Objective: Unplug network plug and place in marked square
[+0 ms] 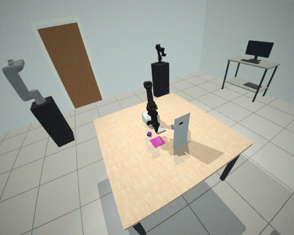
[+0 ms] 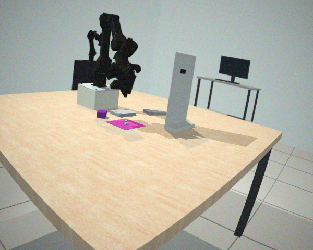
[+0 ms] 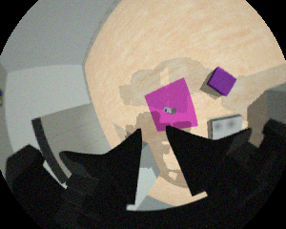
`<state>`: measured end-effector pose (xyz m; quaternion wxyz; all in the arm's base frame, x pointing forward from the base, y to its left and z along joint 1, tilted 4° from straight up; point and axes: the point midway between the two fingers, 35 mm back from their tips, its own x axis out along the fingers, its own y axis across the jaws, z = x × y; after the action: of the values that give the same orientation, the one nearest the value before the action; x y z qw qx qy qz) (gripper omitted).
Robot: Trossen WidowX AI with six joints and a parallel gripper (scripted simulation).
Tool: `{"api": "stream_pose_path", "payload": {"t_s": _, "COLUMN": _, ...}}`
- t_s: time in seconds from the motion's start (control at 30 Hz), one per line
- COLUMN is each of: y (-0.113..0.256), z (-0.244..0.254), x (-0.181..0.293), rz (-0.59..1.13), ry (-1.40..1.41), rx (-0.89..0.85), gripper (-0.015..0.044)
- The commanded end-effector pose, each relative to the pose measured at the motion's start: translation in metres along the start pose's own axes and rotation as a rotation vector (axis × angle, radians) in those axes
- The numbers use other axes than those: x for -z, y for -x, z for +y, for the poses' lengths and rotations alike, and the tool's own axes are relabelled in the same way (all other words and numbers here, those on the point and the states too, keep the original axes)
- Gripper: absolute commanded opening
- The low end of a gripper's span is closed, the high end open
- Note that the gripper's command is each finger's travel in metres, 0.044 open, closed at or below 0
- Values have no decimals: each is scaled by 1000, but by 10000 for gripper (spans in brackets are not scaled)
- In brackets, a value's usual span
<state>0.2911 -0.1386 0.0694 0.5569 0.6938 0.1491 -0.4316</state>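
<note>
The small grey plug (image 1: 157, 141) (image 2: 126, 122) (image 3: 170, 111) lies on the magenta marked square (image 1: 155, 146) (image 2: 116, 122) (image 3: 181, 91), inside its edges. The upright grey panel (image 1: 180, 133) (image 2: 178, 99) stands on the table, with its dark socket (image 1: 181, 123) (image 2: 182, 71) empty. My gripper (image 1: 157, 131) (image 2: 125, 96) (image 3: 153, 130) is open with nothing between its fingertips. It hangs above the table, up and back from the square and apart from the plug. The plug's thin tab is too small to make out.
A purple cube (image 1: 149, 133) (image 2: 101, 114) (image 3: 222, 81) lies beside the square, on the side away from the panel. A flat grey block (image 1: 161, 130) (image 2: 122, 112) (image 3: 226, 127) lies between the square and the arm's base. Another flat grey block (image 2: 154, 111) lies behind the panel's near side.
</note>
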Motion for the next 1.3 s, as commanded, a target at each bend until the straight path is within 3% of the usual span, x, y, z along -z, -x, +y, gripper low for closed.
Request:
{"api": "stream_pose_path", "payload": {"t_s": 0.0, "y": 6, "z": 2, "x": 0, "rz": 4, "ry": 5, "rx": -2, "gripper": 156}}
{"api": "stream_pose_path", "payload": {"t_s": 1.07, "y": 94, "z": 62, "x": 0, "rz": 3, "ry": 5, "rx": -2, "gripper": 156}}
{"api": "stream_pose_path", "payload": {"t_s": 1.27, "y": 94, "z": 62, "x": 0, "rz": 3, "ry": 5, "rx": -2, "gripper": 314}}
